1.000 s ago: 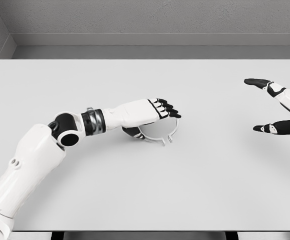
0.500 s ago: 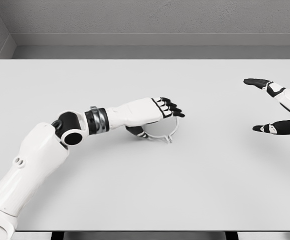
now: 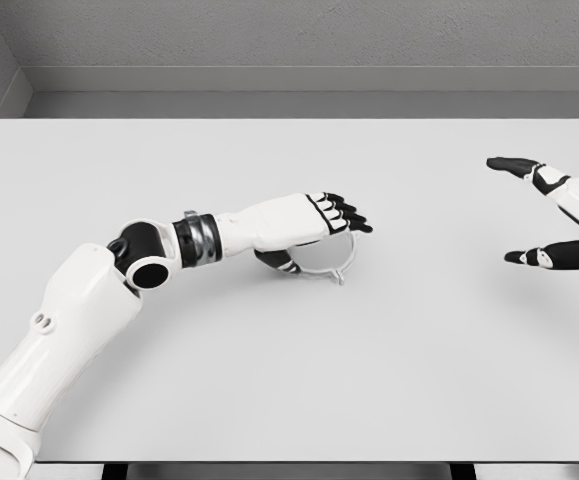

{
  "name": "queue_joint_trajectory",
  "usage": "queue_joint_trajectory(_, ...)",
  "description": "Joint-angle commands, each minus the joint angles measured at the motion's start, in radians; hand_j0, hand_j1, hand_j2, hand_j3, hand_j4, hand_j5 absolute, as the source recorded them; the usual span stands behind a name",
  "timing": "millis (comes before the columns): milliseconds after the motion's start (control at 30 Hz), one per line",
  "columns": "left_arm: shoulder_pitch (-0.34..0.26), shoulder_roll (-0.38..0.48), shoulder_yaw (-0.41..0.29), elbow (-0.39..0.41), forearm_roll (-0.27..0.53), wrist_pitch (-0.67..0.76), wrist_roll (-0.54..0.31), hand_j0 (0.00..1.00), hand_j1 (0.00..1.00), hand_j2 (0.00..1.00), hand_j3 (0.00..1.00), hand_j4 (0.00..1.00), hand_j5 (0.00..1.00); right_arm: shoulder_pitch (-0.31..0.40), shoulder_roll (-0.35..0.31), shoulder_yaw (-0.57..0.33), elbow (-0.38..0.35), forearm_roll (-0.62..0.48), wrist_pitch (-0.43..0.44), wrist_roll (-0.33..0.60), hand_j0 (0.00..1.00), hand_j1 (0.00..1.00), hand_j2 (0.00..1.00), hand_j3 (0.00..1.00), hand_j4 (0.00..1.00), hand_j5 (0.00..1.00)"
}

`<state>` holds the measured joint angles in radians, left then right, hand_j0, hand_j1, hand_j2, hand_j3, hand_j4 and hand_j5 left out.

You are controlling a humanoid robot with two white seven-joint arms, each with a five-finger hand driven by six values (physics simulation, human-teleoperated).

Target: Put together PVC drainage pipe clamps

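Nearest the camera, the white upper part of the left arm rises from the lower left corner and crosses the front of the table (image 3: pixel 389 380), a plain pale grey surface that fills most of the view. The arm bends at a black elbow joint, then runs rightward through a dark banded wrist section toward the middle of the table.

There the left hand (image 3: pixel 304 225) lies low over the pipe clamp (image 3: pixel 327 262), a thin pale ring lying flat on the table just right of centre. The hand covers the ring's far-left part: the black-tipped fingers (image 3: pixel 347 214) reach out nearly straight and close together over the ring's far edge, while the dark thumb (image 3: pixel 272 260) curls beneath the palm at the ring's left side. Whether finger and thumb actually pinch the ring cannot be told from this angle; they look to be touching it or just beside it. The ring's near-right arc lies bare, with small tabs sticking out at its near edge.

Farther right, well apart from the clamp, the right hand (image 3: pixel 559 215) comes in from the right edge and hovers above the table. It is spread wide, one black fingertip pointing left at the top and the dark thumb pointing left below, with nothing between them.

Beyond the table's far edge stands a grey wall (image 3: pixel 289 40).
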<state>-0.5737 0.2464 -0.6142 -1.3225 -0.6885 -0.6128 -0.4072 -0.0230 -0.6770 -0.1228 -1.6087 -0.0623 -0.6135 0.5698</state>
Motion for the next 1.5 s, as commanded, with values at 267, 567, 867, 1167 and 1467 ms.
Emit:
queue_joint_trajectory(267, 0.002, 0.057, 0.01, -0.063, 0.023, 0.002, 0.002, 1.0, 1.0, 1.0, 1.0, 1.0, 1.0, 0.002, -0.001, 0.0, -0.002, -0.01, 0.003, -0.001, 1.0, 1.0, 1.0, 1.0, 1.0, 1.0)
queue_joint_trajectory(567, -0.117, 0.114, 0.096, 0.146, 0.049, 0.002, 0.004, 1.0, 1.0, 1.0, 1.0, 1.0, 1.0, 0.0, -0.001, 0.0, -0.002, -0.01, 0.003, -0.001, 1.0, 1.0, 1.0, 1.0, 1.0, 1.0)
queue_joint_trajectory(867, -0.132, 0.01, 0.06, 0.262, 0.037, 0.002, 0.002, 1.0, 1.0, 1.0, 1.0, 1.0, 1.0, 0.0, -0.001, 0.0, 0.0, -0.01, 0.003, -0.002, 1.0, 1.0, 1.0, 1.0, 1.0, 1.0)
queue_joint_trajectory(1167, -0.132, -0.004, 0.044, 0.259, 0.035, 0.002, 0.001, 1.0, 1.0, 1.0, 1.0, 1.0, 1.0, 0.0, -0.001, 0.0, 0.0, -0.01, 0.003, -0.001, 1.0, 1.0, 1.0, 1.0, 1.0, 1.0)
queue_joint_trajectory(1467, -0.127, -0.018, 0.037, 0.256, 0.035, 0.002, 0.001, 1.0, 1.0, 1.0, 1.0, 1.0, 1.0, 0.0, -0.001, 0.0, 0.003, -0.01, 0.003, -0.001, 1.0, 1.0, 1.0, 1.0, 1.0, 1.0)
